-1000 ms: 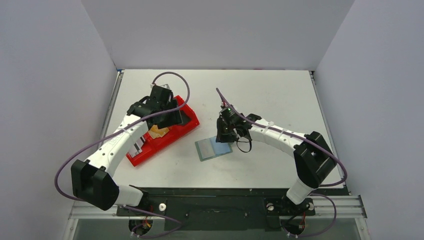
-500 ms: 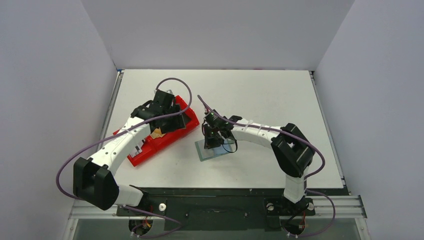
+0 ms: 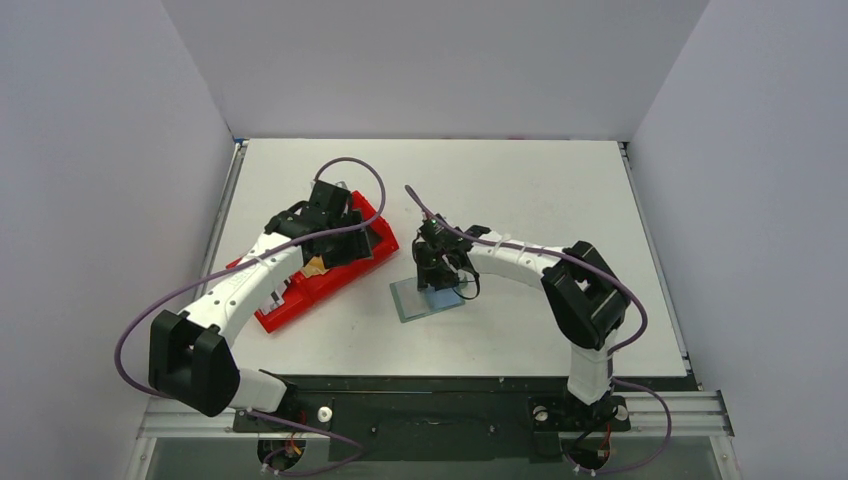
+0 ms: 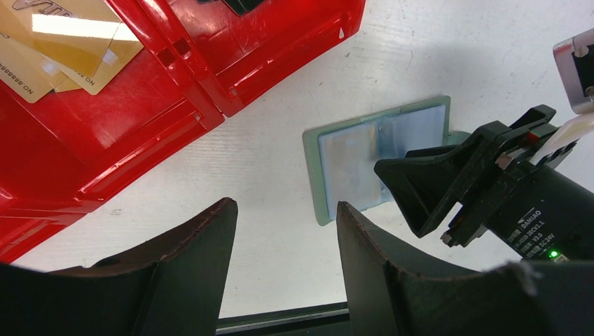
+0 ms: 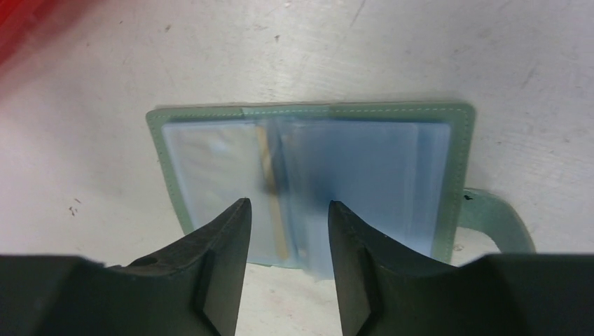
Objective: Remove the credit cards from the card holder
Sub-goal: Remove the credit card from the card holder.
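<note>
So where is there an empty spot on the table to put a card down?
The far right corner of the table is bare, and so is the near strip in front of the card holder. It's crowded left of middle: the red tray, the card holder and the right gripper bunch together.
</note>
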`<state>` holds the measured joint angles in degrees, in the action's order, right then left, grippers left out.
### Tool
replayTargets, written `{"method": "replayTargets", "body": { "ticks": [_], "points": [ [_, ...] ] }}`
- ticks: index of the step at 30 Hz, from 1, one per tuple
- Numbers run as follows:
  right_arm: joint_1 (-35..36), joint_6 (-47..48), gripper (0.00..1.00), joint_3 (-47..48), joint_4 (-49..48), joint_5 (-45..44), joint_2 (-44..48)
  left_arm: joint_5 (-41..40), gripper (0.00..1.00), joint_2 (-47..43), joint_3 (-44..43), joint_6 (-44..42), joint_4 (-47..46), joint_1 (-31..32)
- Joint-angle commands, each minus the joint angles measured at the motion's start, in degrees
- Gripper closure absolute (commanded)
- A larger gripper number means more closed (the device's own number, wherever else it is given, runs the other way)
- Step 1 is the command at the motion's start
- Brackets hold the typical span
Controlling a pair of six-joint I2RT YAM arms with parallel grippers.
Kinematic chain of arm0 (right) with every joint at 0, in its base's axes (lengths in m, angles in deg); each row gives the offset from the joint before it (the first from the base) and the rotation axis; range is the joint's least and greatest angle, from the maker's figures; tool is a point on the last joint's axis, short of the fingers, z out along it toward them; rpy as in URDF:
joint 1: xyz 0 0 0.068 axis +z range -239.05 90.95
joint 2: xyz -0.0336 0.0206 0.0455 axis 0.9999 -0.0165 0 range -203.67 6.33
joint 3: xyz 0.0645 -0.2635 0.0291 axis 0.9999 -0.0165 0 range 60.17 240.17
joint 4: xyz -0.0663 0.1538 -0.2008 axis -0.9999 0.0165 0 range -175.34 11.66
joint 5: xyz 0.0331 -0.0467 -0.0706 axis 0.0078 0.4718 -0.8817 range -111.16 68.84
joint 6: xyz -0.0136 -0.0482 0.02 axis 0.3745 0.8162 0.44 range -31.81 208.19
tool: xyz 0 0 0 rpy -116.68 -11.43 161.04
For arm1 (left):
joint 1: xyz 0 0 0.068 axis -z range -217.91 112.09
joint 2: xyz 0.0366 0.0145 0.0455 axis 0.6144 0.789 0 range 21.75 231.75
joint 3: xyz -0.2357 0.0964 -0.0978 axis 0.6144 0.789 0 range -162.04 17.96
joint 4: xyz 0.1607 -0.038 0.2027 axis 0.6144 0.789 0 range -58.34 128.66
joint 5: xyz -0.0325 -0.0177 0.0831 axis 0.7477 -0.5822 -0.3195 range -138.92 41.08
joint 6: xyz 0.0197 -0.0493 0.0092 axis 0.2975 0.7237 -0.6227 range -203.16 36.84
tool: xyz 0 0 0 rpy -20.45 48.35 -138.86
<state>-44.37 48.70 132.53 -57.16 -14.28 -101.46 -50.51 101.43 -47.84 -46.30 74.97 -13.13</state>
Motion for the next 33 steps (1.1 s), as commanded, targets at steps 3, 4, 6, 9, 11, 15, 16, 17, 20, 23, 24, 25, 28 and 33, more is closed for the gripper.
{"method": "replayTargets", "body": {
  "ticks": [3, 4, 6, 9, 11, 15, 16, 17, 20, 23, 24, 25, 28, 33],
  "points": [
    [0.48, 1.69, 0.56, -0.02, 0.28, -2.86, 1.23, 0.88, 0.48, 0.42, -0.07, -0.21, -2.13, 0.19],
    [0.70, 1.69, 0.56, 0.02, 0.25, -2.98, 1.23, 0.88, 0.48, 0.35, -0.11, -0.19, -2.11, 0.19],
    [1.72, 1.69, 0.55, 0.36, 0.42, -3.75, 1.73, 0.86, 0.48, 0.15, -0.19, -0.23, -2.03, 0.19],
    [2.85, 1.84, 0.54, 1.71, 1.51, -6.17, 2.63, 0.33, 0.48, -0.04, -0.44, -0.36, -1.37, 0.19],
    [3.89, 1.93, 0.54, 2.62, 2.71, -9.08, 3.26, -0.03, 0.48, -0.24, -0.47, -0.32, -0.90, 0.14],
    [5.77, 1.92, 0.53, 4.44, 5.25, -12.31, 3.54, -0.20, 0.48, -0.42, -0.52, -0.47, -0.27, 0.02],
    [6.45, 1.94, 0.53, 4.76, 5.63, -13.33, 3.50, -0.18, 0.48, -0.50, -0.54, -0.47, -0.12, -0.05],
    [6.81, 2.13, 0.53, 5.37, 6.24, -13.75, 3.45, -0.31, 0.48, -0.71, -0.55, -0.47, -0.09, -0.11],
    [8.21, 2.40, 0.53, 6.87, 6.87, -14.95, 3.53, -0.39, 0.48, -1.03, -0.74, -0.52, 0.32, -0.46],
    [8.97, 2.85, 0.51, 8.05, 7.02, -14.53, 2.67, -0.77, 0.48, -1.33, -0.89, -0.64, 0.75, -0.95],
    [9.07, 2.92, 0.51, 8.65, 7.04, -13.69, 2.23, -0.87, 0.48, -1.39, -0.86, -0.58, 0.91, -1.08],
    [9.09, 2.97, 0.51, 8.88, 6.99, -13.27, 1.26, -0.94, 0.48, -1.59, -0.81, -0.57, 0.90, -1.45],
    [9.29, 3.07, 0.50, 9.35, 6.43, -11.63, -0.12, -1.05, 0.48, -2.50, -0.30, 0.06, 1.37, -2.76],
    [9.80, 3.55, 0.46, 10.65, 6.20, -10.99, -2.73, 0.34, 0.48, -4.82, 1.28, 0.36, 0.92, -6.79]
  ]
}}
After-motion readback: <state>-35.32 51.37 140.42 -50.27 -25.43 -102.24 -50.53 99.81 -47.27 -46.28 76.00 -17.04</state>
